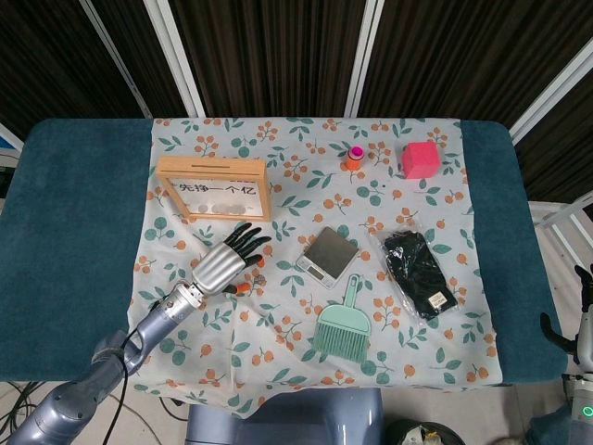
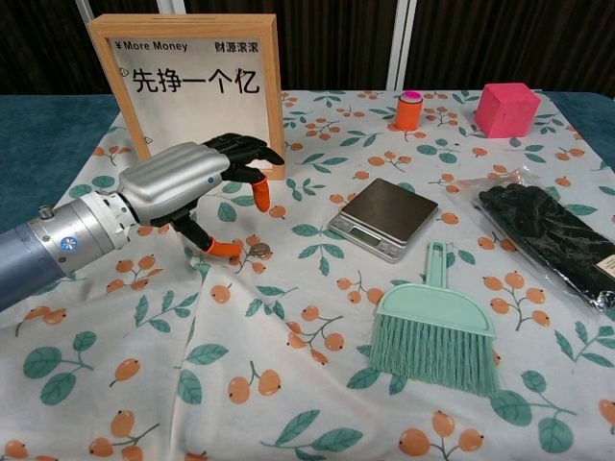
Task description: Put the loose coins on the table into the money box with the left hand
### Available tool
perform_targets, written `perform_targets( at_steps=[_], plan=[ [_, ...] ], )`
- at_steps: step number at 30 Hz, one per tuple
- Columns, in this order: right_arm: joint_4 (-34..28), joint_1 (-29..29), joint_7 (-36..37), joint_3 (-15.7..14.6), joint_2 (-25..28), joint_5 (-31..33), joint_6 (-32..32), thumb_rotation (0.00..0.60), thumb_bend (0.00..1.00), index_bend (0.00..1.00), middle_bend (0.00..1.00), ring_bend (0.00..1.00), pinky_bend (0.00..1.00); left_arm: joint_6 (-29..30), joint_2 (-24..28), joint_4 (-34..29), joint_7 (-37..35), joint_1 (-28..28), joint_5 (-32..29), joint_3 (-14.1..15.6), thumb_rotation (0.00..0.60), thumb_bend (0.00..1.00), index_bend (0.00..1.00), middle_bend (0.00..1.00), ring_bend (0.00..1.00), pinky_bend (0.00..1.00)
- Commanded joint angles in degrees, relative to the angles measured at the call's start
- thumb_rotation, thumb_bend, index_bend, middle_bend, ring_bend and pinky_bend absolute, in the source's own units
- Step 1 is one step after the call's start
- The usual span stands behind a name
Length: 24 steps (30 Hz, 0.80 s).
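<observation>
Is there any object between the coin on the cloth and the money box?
Nothing visible: only bare cloth lies between the coin and the money box. The left hand hovers just above that stretch, holding nothing.

- Scale [image 2: 383,217], silver, mid cloth [image 2: 288,384]
- Green brush [image 2: 434,329] just in front of scale, bristles twd camera
- Black bag [image 2: 551,238] at rt
- Pink cube [image 2: 506,109] far rt
- Orange bottle [image 2: 409,110] w/ pink cap, left of cube
</observation>
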Motion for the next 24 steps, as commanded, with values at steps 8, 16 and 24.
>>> perform_targets(
  at_steps=[8,16,24],
  plan=[
    [-0.09,-0.01,0.05,0.09,0.06,0.24,-0.01,0.6,0.39,0.13,0.03,0.05,0.0,-0.97,-0.7,-1.25,0.46,-1.98,-2.01,-2.57,0.6,0.14,0.45,0.11,0.0,0.0],
    [-0.15,0.02,0.09,0.18,0.16,0.28,0.0,0.6,0.39,0.13,0.03,0.05,0.0,-3.26,-2.52,0.79,-0.08,-2.24,-1.97,-1.93,0.6,0.14,0.45,0.11,0.0,0.0],
    [-0.22,-0.01,0.06,-0.01,0.13,0.21,-0.1,0.6,0.4,0.14,0.03,0.05,0.0,-3.14,-3.29,2.98,0.3,-1.49,-1.56,-1.06,0.6,0.13,0.45,0.11,0.0,0.0]
  ],
)
